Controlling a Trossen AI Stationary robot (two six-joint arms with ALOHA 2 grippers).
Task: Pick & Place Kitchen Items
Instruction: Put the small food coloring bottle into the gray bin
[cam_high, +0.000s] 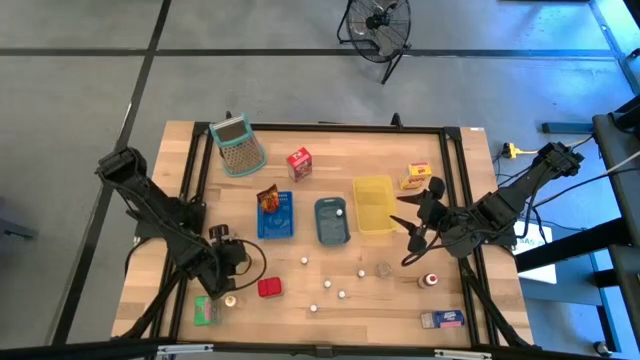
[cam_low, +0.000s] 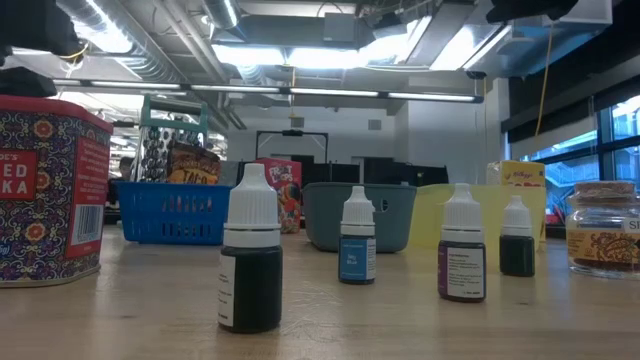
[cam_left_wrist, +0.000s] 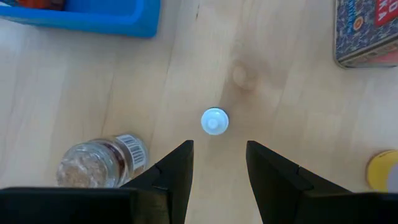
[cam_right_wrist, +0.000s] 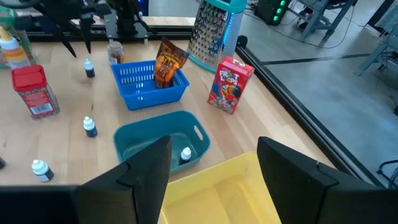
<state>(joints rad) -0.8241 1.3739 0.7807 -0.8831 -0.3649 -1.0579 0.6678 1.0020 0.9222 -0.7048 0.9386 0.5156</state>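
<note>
A white-capped dropper bottle (cam_left_wrist: 214, 121) stands upright on the wood. My left gripper (cam_left_wrist: 219, 180) hangs open above it, pointing steeply down, fingers clear of the cap; in the high view this gripper (cam_high: 232, 262) is at the near left. Beside it stand a small jar (cam_left_wrist: 102, 163) and a red tin (cam_left_wrist: 367, 31). More dropper bottles (cam_high: 327, 284) stand across the near middle. My right gripper (cam_right_wrist: 214, 180) is open in the air over the yellow tray (cam_right_wrist: 224, 193) and holds nothing. One bottle (cam_right_wrist: 185, 155) stands in the teal tray (cam_right_wrist: 158, 140).
The blue tray (cam_high: 275, 215) holds a brown packet (cam_high: 268, 200). A red carton (cam_high: 299, 163), a yellow carton (cam_high: 417, 175) and the green-rimmed box grater (cam_high: 237, 145) are at the far side. A green carton (cam_high: 207, 310), a blue carton (cam_high: 441, 319) and a brown-capped bottle (cam_high: 431, 281) are near the front edge.
</note>
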